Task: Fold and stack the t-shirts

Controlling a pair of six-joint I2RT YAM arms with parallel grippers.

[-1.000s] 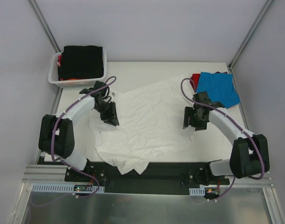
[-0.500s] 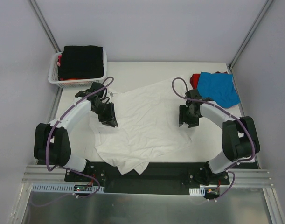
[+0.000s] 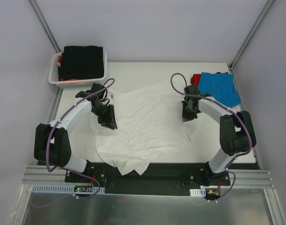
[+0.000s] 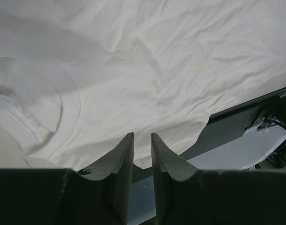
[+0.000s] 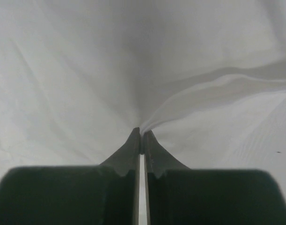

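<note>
A large white t-shirt [image 3: 147,126] lies spread and wrinkled across the middle of the table. My right gripper [image 3: 186,117] is at its right edge, shut on a raised fold of the white cloth [image 5: 86,70]; the cloth puckers up at the tips of the right gripper [image 5: 142,133]. My left gripper [image 3: 110,124] hovers over the shirt's left side. In the left wrist view the left gripper [image 4: 142,136] has a narrow gap with nothing in it, above the white shirt [image 4: 157,70]. A blue t-shirt [image 3: 220,89] lies on a red one [image 3: 196,78] at the far right.
A white lattice basket [image 3: 63,83] at the far left corner holds a black t-shirt [image 3: 82,61] with red showing beneath. A sleeve of the shirt hangs over the dark rail [image 3: 171,171] at the near table edge. Grey walls enclose the table.
My right gripper moved left and farther from its base to the shirt's right edge, then closed on a fold of it. The left gripper barely shifted.
</note>
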